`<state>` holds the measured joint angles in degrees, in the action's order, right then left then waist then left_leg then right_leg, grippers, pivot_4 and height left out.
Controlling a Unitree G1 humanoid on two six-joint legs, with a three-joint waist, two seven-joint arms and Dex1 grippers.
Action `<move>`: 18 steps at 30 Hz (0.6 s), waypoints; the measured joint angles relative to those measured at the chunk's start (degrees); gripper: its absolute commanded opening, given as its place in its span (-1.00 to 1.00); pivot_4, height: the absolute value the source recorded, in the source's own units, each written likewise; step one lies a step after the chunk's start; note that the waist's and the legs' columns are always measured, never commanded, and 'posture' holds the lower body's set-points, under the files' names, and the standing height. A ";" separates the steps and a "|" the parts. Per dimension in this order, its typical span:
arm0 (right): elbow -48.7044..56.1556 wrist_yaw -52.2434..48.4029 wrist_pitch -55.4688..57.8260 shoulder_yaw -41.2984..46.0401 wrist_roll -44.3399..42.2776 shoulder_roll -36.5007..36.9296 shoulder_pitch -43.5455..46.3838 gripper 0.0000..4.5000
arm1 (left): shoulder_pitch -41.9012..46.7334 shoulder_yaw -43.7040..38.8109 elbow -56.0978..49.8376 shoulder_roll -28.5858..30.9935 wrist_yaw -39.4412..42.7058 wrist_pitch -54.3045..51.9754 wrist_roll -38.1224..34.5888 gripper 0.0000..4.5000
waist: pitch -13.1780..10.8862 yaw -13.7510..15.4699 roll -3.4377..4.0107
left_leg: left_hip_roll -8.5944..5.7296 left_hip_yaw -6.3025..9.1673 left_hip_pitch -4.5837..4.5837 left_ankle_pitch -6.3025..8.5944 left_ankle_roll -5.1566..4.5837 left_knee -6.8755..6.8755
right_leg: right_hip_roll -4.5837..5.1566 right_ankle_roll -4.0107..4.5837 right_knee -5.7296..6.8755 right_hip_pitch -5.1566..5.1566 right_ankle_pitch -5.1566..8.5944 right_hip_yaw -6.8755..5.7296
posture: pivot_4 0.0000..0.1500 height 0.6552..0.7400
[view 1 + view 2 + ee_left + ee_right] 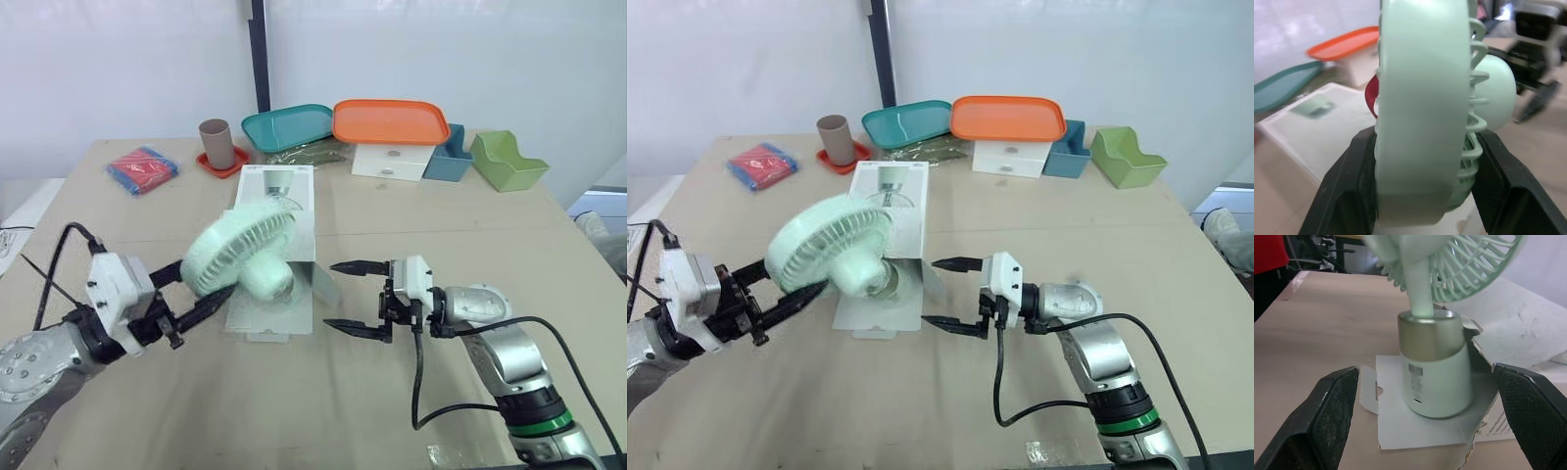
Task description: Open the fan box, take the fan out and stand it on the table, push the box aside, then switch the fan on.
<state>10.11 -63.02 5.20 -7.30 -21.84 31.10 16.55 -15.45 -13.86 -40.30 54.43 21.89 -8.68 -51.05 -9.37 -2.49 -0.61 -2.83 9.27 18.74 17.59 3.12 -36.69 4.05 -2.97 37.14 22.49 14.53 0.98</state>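
The mint-green fan (240, 257) hangs tilted over the near end of the white fan box (277, 201), which lies flat on the table with its end flaps open. My left gripper (201, 284) is shut on the rim of the fan's round cage (1420, 112). The fan's base (1435, 367), gold-banded above white, sits at the box's open flaps. My right gripper (330, 295) is open, just right of the box's open end, its fingers (1334, 416) pointing toward the base but stopping short of it.
Along the table's far edge are a red packet (143, 168), a brown cup on a red saucer (217, 144), a teal tray (289, 125), an orange tray (392, 120) on a white drawer unit (390, 162), a blue bin (449, 155) and a green bin (506, 160).
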 measured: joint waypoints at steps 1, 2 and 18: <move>-0.02 0.47 0.37 0.00 0.11 -0.16 0.03 1.00 | -0.08 -0.72 -0.85 -0.85 -1.81 -1.80 -0.72 -0.10 | -0.01 0.02 -0.03 | 0.01 0.01 0.01 0.01 0.03 0.00 | -0.02 0.00 0.00 0.01 0.00 0.00 | 1.00 1.00; -0.07 0.59 0.53 -0.03 0.14 -0.27 0.11 1.00 | -0.21 -1.30 -1.60 -1.57 -2.90 -2.96 -0.92 -0.10 | -0.01 0.03 -0.03 | 0.02 -0.01 0.03 0.02 0.07 0.00 | -0.02 0.01 -0.01 0.04 -0.01 0.01 | 1.00 1.00; -3.05 -0.52 -0.17 -2.57 1.89 -1.85 2.28 1.00 | 4.27 -7.24 -14.49 -15.79 -37.58 -20.03 -3.02 -0.10 | -0.01 0.52 -0.18 | 0.47 -0.58 0.24 -0.09 0.56 -0.11 | -0.46 0.27 -0.07 0.53 -0.40 0.41 | 1.00 1.00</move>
<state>7.06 -63.54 5.03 -9.87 -19.95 29.24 18.83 -11.18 -21.10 -54.79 38.64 -15.69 -28.72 -54.08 -9.37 -1.97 -0.79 -2.37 8.69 18.98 17.50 3.68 -36.79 3.58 -2.70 37.07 23.01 14.13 1.38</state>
